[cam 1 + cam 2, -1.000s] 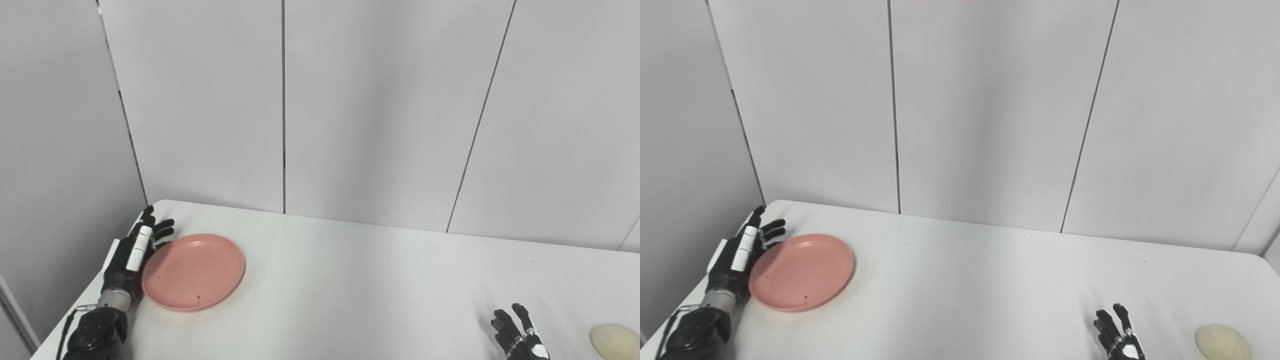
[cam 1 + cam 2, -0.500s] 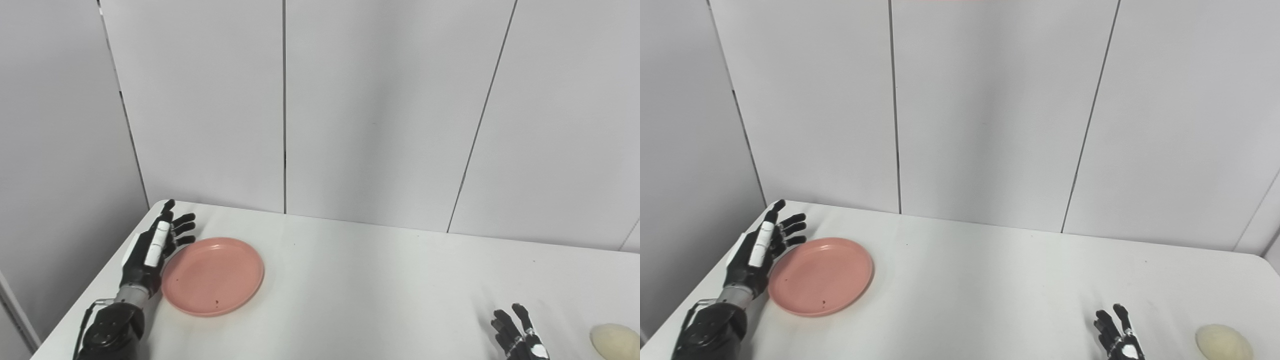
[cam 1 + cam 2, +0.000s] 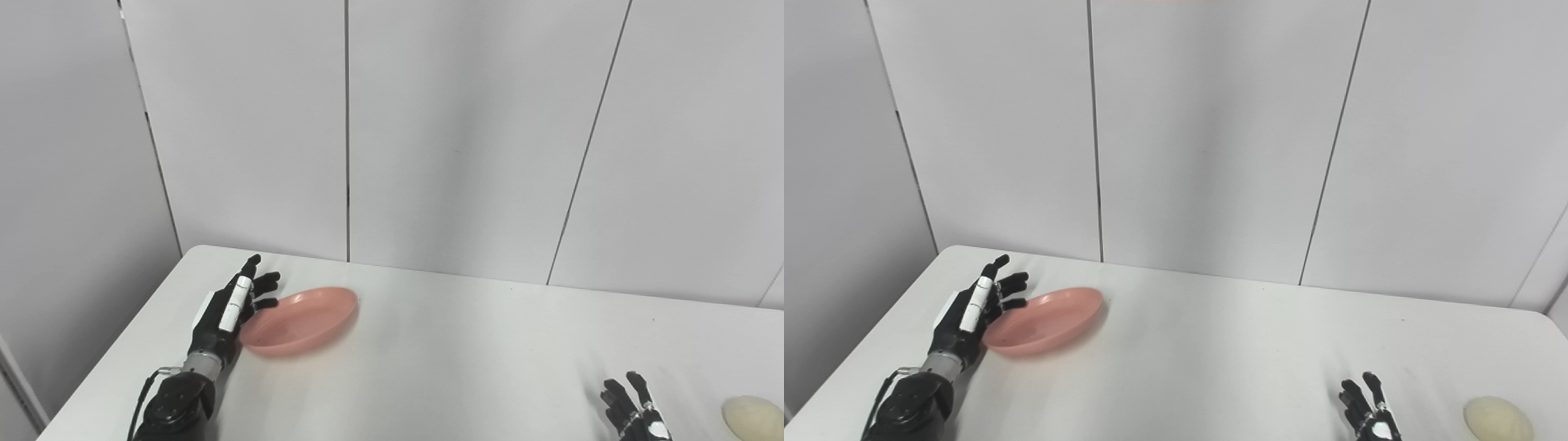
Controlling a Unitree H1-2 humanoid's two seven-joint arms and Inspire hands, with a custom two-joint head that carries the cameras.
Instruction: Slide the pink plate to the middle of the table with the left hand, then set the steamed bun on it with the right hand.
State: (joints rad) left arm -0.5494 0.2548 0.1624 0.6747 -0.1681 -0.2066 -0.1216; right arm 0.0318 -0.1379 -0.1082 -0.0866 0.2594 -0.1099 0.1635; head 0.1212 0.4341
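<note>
- Left hand [image 3: 229, 312] fingers spread, flat against pink plate [image 3: 306, 315] left rim; plate tilted, left-centre of frame.
- Right hand [image 3: 634, 413] fingers apart, holding nothing, lower right.
- Steamed bun [image 3: 752, 416] at lower-right edge, on white table [image 3: 459, 343].

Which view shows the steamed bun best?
The right eye view: the whole steamed bun sits inside the frame, apart from the right robot hand. The left eye view crops it at the picture's right edge.
</note>
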